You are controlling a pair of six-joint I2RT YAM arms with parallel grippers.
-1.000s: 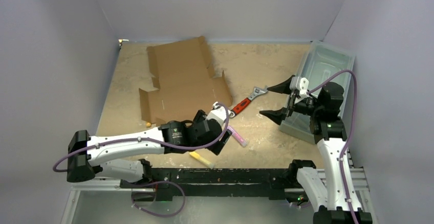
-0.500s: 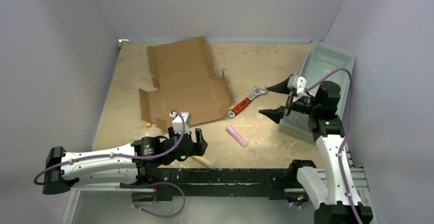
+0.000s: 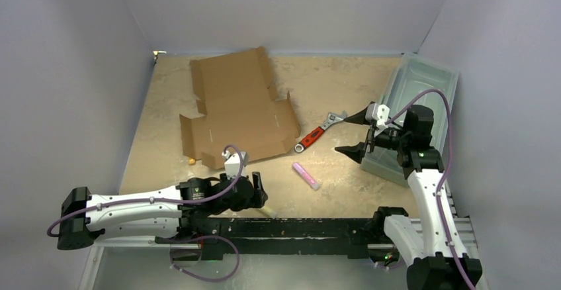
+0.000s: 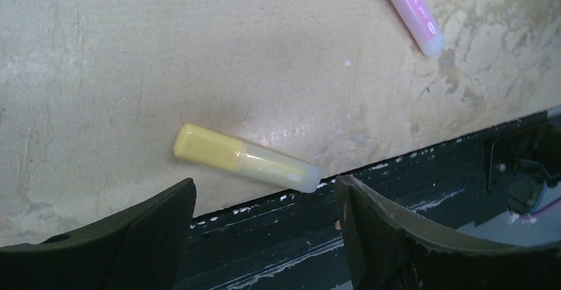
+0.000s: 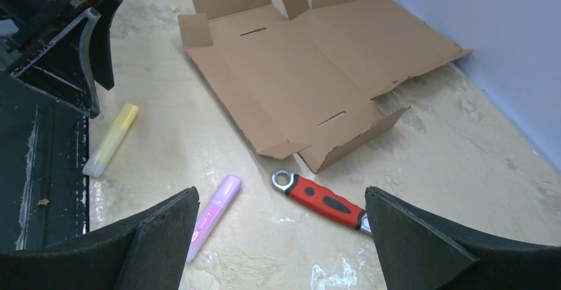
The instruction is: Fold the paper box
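The paper box lies flat and unfolded at the back left of the table, flaps spread; the right wrist view shows the paper box too. My left gripper hangs low at the table's near edge, well short of the cardboard. It is open, with a yellow marker just beyond the left gripper fingertips and nothing between them. My right gripper is wide open and empty, hovering to the right of the box. In its own view the right gripper looks down past a red-handled wrench.
The wrench lies by the box's right corner. A pink marker lies nearer the front. A translucent grey-green bin stands along the right wall behind the right arm. The black base rail runs along the table's near edge.
The left arm pulled back from the box's near edge to the table's front edge, over the yellow marker, and its jaws narrowed a little. The right gripper shifted slightly.
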